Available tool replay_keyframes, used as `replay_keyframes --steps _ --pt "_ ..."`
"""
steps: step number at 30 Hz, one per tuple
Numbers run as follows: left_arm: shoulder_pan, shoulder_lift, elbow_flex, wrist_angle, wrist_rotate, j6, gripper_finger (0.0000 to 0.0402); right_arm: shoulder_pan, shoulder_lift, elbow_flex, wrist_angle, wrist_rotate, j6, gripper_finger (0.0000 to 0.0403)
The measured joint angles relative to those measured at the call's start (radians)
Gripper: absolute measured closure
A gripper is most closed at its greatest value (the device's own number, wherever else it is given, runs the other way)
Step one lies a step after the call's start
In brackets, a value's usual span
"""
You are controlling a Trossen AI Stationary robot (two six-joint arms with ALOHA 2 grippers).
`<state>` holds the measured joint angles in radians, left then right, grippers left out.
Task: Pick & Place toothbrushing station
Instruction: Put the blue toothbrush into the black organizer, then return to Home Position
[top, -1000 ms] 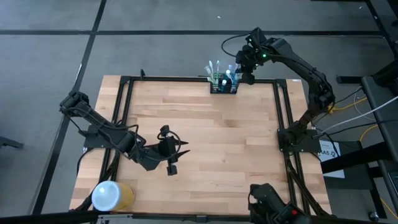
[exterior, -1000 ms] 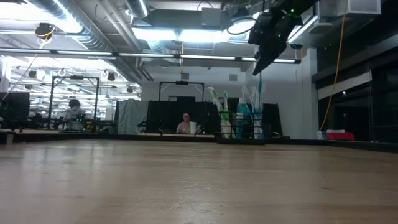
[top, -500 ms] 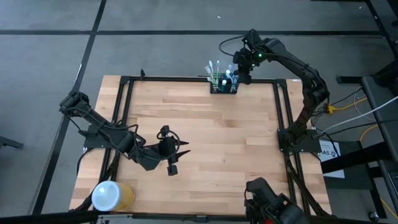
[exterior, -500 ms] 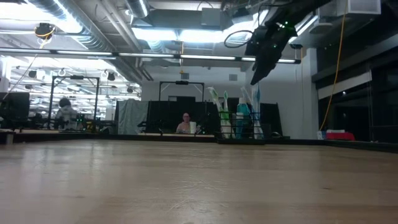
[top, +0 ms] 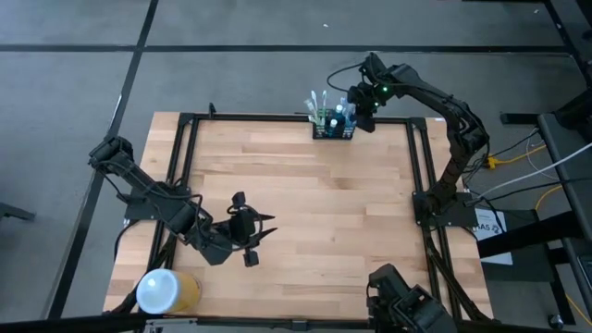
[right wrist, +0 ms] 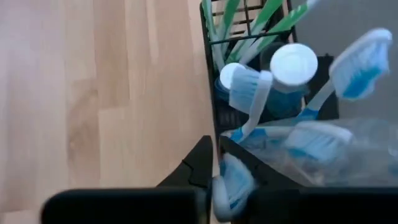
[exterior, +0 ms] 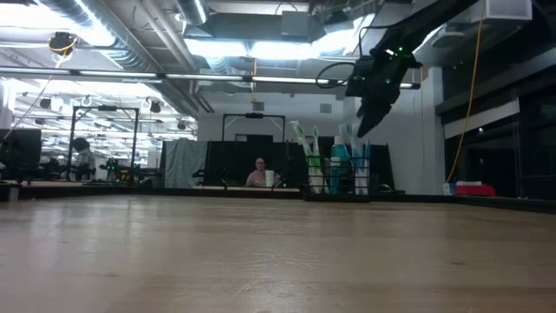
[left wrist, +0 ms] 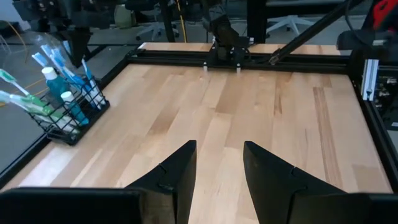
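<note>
The toothbrushing station (top: 331, 125) is a black wire rack holding several toothbrushes and a blue tube. It stands on its base at the middle of the table's far edge, also seen in the low view (exterior: 334, 178) and the left wrist view (left wrist: 68, 102). My right gripper (top: 357, 117) is shut and slants down over the rack's right end, its tips level with the brush heads (exterior: 360, 132). My left gripper (top: 262, 227) hovers open over the wood at the near left, nothing between its fingers (left wrist: 219, 146). My right gripper (right wrist: 216, 163) has its shut fingertips right at a blue-and-white brush head (right wrist: 231, 180) at the rack's right end, coming from above at a slant. The fingers hide the spot, so I cannot tell whether they touch it.
A yellow cylinder with a white top (top: 165, 290) stands at the near left corner. Black frame rails (top: 190, 166) run along the table's edges. Bare wood lies between the two arms. A person (exterior: 258, 172) sits in the room beyond the table.
My right gripper has come down toward the station, from well above the brush heads to level with them, tipping more steeply downward, and has stayed shut. The station has not moved.
</note>
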<state>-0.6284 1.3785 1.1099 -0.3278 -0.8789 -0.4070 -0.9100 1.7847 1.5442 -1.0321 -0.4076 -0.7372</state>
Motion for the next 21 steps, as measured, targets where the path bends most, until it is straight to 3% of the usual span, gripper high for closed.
replay_keyframes --steps 3,12,16,21 --pt "-0.006 0.001 0.0 -0.006 -0.005 -0.009 0.0274 -0.012 -0.001 -0.001 0.012 -0.033 0.037 0.0333" --pt "-0.004 0.005 0.0 -0.006 -0.009 -0.009 0.0274 -0.028 -0.039 -0.002 0.033 -0.002 0.066 0.0164" --pt "0.001 0.005 0.0 -0.015 -0.009 0.002 0.0274 -0.028 -0.093 0.008 0.06 0.049 0.048 0.0126" --pt "0.014 0.005 0.0 -0.015 -0.026 0.025 0.0274 -0.04 -0.171 0.059 0.06 0.097 0.062 0.0112"
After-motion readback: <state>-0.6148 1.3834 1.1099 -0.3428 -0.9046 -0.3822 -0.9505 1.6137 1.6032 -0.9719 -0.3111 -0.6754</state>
